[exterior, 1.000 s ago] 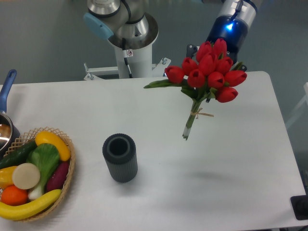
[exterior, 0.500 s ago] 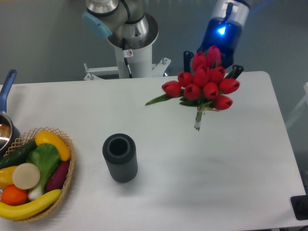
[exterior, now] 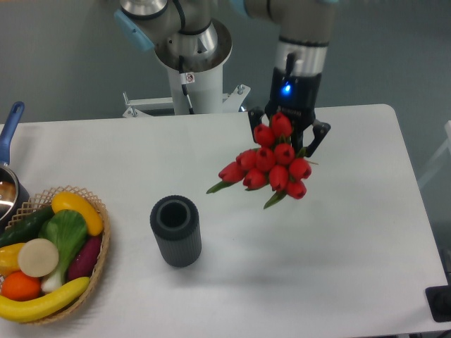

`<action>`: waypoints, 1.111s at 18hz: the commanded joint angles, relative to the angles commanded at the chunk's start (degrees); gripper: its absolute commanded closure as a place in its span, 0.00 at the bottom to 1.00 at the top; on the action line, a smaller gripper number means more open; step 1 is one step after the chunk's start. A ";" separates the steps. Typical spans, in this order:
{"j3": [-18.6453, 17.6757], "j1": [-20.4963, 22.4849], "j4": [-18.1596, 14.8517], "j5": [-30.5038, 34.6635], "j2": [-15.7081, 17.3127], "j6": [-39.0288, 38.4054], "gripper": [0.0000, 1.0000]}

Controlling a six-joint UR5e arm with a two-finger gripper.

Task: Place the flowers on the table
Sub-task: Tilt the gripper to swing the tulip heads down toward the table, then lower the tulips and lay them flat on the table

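The pincer [exterior: 287, 139] held the flowers [exterior: 271, 165] above the white counter [exterior: 338, 239], blooms toward the camera. A dark ribbed cylinder [exterior: 175, 230] stood left of them, a produce basket [exterior: 99, 264] farther left.

One bunch of flowers [exterior: 271, 163], one dark ribbed cylinder [exterior: 175, 230], one basket [exterior: 103, 248], one saucepan [exterior: 8, 176].

Matt table, woven basket, ribbed cup.
The table [exterior: 338, 239] looked smooth and matt white; the basket [exterior: 104, 248] was woven wicker; the dark cup [exterior: 176, 232] had ribbed sides; the flowers [exterior: 271, 165] looked slightly glossy.
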 joint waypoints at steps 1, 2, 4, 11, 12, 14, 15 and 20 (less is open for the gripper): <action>0.00 -0.96 0.00 2.55 -0.70 0.27 0.52; 0.00 -1.84 0.00 5.10 -1.32 0.53 0.52; -0.09 -3.43 0.00 9.06 -2.81 0.71 0.52; 1.75 -9.05 0.26 25.59 -12.55 0.71 0.52; 2.54 -9.32 0.18 26.39 -14.23 0.53 0.52; 3.34 -9.41 0.26 28.93 -16.26 0.62 0.52; 3.51 -9.41 0.26 29.64 -16.87 0.62 0.52; 7.73 -9.24 0.00 30.35 -21.88 0.62 0.53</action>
